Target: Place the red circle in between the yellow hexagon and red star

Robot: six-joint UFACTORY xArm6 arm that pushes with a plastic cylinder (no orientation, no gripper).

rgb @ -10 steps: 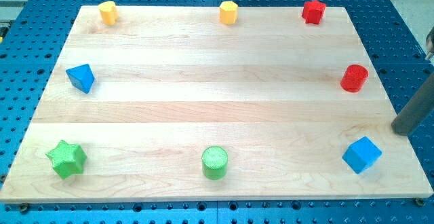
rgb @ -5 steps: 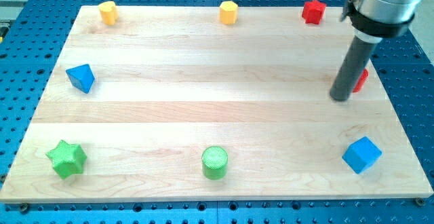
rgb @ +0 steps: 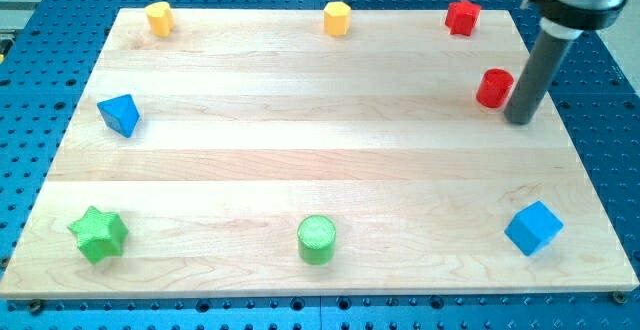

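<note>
The red circle [rgb: 493,88], a short cylinder, stands near the board's right edge in the upper part of the view. My tip [rgb: 519,120] is just to its lower right, with the rod touching or nearly touching the block's right side. The red star [rgb: 462,16] sits at the top right of the board, above the circle. The yellow hexagon [rgb: 337,18] sits at the top middle. The gap between hexagon and star holds no block.
A yellow block [rgb: 159,17] sits at the top left. A blue triangle [rgb: 119,115] is at the left edge. A green star [rgb: 98,234] is bottom left, a green circle [rgb: 317,239] bottom middle, a blue cube [rgb: 532,228] bottom right.
My rod came in from the right edge, passed in front of the red circle, then shifted to its right side. The red circle has slid up and to the left.
</note>
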